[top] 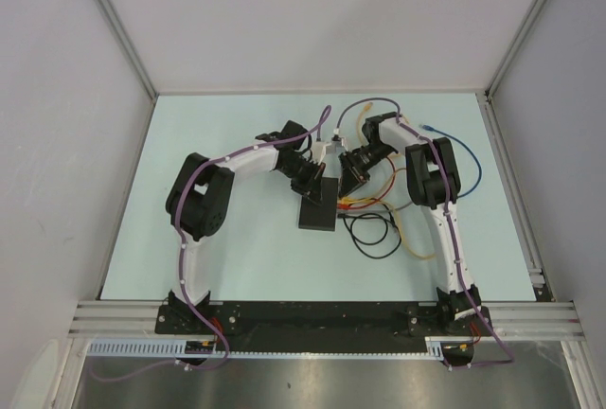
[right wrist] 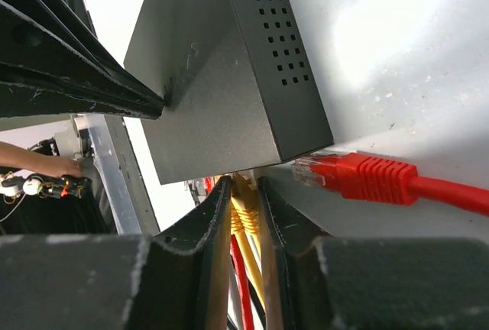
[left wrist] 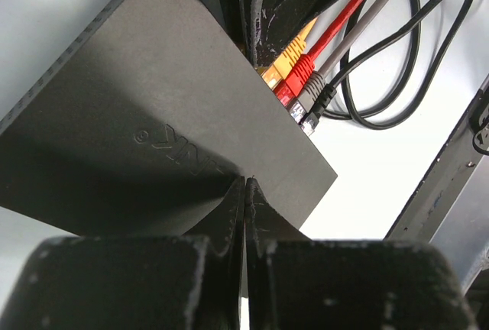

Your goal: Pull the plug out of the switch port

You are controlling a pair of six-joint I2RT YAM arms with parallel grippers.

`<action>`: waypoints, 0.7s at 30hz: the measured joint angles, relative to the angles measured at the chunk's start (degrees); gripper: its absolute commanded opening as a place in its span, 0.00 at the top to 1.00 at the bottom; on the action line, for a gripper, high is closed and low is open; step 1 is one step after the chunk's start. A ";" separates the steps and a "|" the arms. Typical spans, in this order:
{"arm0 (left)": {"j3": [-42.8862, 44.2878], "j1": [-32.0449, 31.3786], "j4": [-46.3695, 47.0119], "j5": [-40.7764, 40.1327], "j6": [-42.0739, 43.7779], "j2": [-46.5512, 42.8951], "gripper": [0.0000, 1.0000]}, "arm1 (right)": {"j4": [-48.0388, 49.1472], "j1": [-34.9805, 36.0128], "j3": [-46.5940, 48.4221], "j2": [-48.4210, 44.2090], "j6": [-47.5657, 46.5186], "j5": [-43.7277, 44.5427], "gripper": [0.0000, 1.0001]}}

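Note:
The switch (top: 317, 212) is a flat black box at the table's middle, also seen in the wrist views (left wrist: 153, 101) (right wrist: 221, 101). Several plugs sit in its port side: yellow plug (left wrist: 279, 70), red plug (left wrist: 303, 70) and a grey-black one (left wrist: 317, 101). My left gripper (left wrist: 246, 181) is shut, its tips resting on the switch's top near the middle. My right gripper (right wrist: 243, 186) sits at the port side (top: 348, 186), its jaws closed on the yellow plug (right wrist: 243, 206), which still sits at the switch.
A loose red plug (right wrist: 359, 177) lies on the table beside the switch's vented side. Black cable loops (top: 369, 234), a yellow cable (top: 407, 237) and a blue cable (top: 471, 158) trail to the right of the switch. White walls enclose the table.

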 measured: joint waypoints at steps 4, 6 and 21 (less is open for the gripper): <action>0.00 0.00 0.00 0.00 0.00 0.00 1.00 | -0.42 0.04 0.37 -0.17 -0.09 0.94 1.00; 0.00 0.00 0.00 0.00 0.00 0.00 1.00 | -1.25 0.13 1.05 -0.17 -0.46 1.81 1.00; 0.00 0.00 0.00 -0.04 0.00 0.00 1.00 | -7.48 -0.63 5.66 -0.50 -5.27 13.22 1.00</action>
